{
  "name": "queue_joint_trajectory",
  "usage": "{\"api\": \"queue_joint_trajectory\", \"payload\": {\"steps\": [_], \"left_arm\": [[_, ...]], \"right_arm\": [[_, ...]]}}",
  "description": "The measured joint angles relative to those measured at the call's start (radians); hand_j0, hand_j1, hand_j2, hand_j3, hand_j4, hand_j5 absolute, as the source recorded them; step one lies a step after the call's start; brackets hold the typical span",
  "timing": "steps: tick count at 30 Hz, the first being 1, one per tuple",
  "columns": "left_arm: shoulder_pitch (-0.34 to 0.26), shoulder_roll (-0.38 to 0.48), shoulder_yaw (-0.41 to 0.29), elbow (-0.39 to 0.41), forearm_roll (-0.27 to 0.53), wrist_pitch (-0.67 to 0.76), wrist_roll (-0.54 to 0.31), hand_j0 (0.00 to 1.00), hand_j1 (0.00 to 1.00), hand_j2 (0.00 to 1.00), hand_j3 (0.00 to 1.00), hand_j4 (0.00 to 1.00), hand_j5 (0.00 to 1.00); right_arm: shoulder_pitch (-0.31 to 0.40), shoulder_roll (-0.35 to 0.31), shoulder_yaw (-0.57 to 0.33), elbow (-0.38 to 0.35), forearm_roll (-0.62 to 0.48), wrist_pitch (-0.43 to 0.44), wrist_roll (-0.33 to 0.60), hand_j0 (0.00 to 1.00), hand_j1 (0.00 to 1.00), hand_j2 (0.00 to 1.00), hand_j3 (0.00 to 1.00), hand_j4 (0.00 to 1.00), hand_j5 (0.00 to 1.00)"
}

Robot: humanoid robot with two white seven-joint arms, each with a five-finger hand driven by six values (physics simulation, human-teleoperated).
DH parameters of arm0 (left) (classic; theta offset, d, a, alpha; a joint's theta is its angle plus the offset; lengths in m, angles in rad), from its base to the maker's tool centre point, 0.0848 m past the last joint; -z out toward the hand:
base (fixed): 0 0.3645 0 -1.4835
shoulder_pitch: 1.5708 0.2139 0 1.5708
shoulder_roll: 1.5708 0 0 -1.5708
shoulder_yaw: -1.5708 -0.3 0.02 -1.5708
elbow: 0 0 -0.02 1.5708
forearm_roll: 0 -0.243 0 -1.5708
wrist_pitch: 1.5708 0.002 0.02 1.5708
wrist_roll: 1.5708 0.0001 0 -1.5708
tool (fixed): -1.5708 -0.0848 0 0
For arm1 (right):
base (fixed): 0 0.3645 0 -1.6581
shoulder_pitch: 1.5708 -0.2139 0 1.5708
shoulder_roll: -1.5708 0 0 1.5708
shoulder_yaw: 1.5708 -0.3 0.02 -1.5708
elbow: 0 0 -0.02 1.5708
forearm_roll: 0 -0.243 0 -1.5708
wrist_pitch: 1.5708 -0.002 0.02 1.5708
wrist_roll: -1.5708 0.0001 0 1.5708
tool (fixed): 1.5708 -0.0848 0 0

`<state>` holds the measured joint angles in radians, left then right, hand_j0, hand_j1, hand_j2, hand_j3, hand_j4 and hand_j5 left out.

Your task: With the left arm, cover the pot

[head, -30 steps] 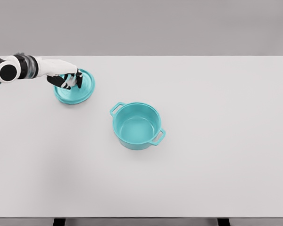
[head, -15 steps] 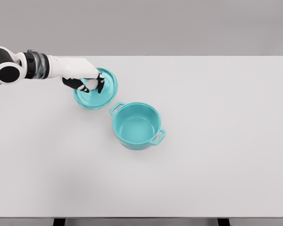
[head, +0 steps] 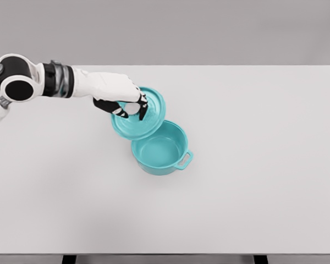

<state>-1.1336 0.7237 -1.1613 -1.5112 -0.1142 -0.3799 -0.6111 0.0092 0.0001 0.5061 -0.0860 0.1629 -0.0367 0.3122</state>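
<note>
A teal pot with two side handles stands uncovered near the middle of the white table. My left hand comes in from the left and is shut on the knob of the teal lid. The lid hangs in the air, tilted, over the pot's upper-left rim and hides its left handle. The pot's right handle and most of its inside still show. The right arm is not in view.
My left hand has carried the lid to the right and slightly toward me, from the table's far left to just over the pot's upper-left rim. The pot has not moved.
</note>
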Motion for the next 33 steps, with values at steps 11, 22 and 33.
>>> {"api": "queue_joint_trajectory", "payload": {"steps": [11,22,33], "left_arm": [[0.009,-0.015,-0.058,-0.038,0.027,0.004,0.000,0.48,0.48,0.48,0.48,0.48,0.48],[0.008,-0.050,-0.081,-0.045,0.029,0.009,0.000,0.51,0.51,0.51,0.51,0.51,0.51],[0.008,-0.061,-0.089,-0.046,0.027,0.009,0.000,0.62,0.62,0.62,0.62,0.62,0.62]], "right_arm": [[0.000,0.000,0.000,0.000,0.000,0.000,0.000,1.00,1.00,1.00,1.00,1.00,1.00],[0.000,0.000,0.000,0.000,0.000,0.000,0.000,1.00,1.00,1.00,1.00,1.00,1.00],[0.000,0.000,0.000,0.000,0.000,0.000,0.000,1.00,1.00,1.00,1.00,1.00,1.00]]}}
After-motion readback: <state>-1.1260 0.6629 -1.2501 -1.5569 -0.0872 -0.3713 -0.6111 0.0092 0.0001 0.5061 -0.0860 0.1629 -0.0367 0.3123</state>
